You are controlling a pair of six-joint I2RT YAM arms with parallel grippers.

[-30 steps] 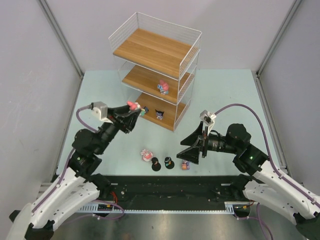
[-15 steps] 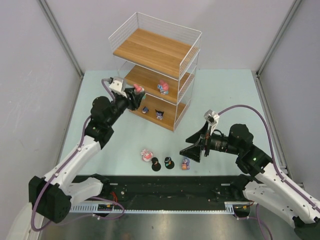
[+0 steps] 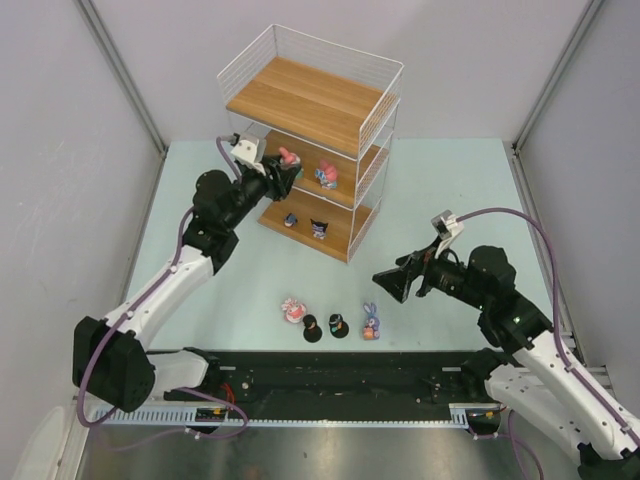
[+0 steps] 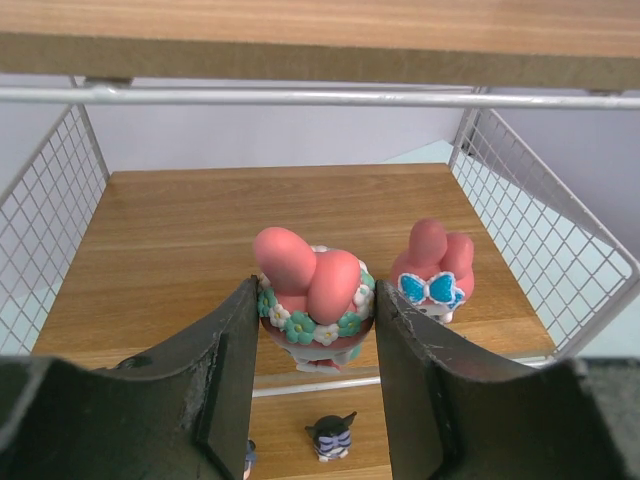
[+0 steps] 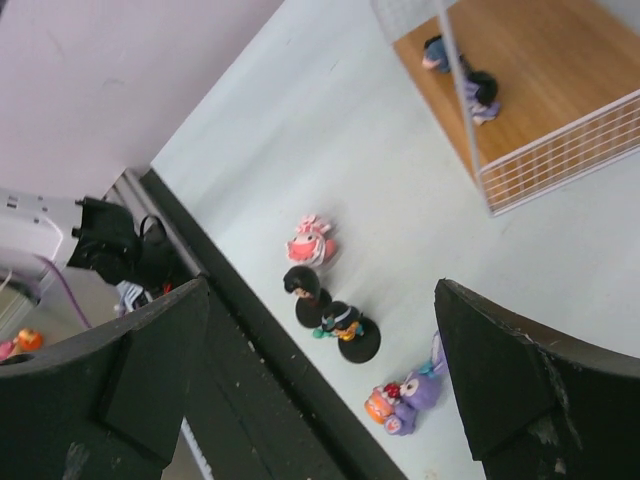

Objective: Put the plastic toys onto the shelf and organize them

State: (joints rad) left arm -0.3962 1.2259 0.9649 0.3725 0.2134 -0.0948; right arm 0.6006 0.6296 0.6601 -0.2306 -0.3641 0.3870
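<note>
Counting toys (image 3: pixel 292 310) — four on table (image 3: pixel 450 200), three shelved, one gripped.

Overhead camera, above and behind the arms, covers the pale green table (image 3: pixel 450 200) and three-tier white wire shelf with brown wooden boards (image 3: pixel 310 100). The left wrist camera peers closely into its middle tier. The right wrist camera, farther back, looks down on seemingly its bottom board.

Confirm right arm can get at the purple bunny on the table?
Probably yes. The right gripper hangs open and empty near the purple bunny, with nothing between them; the nearest dark-haired figurine stands apart on its left.
</note>
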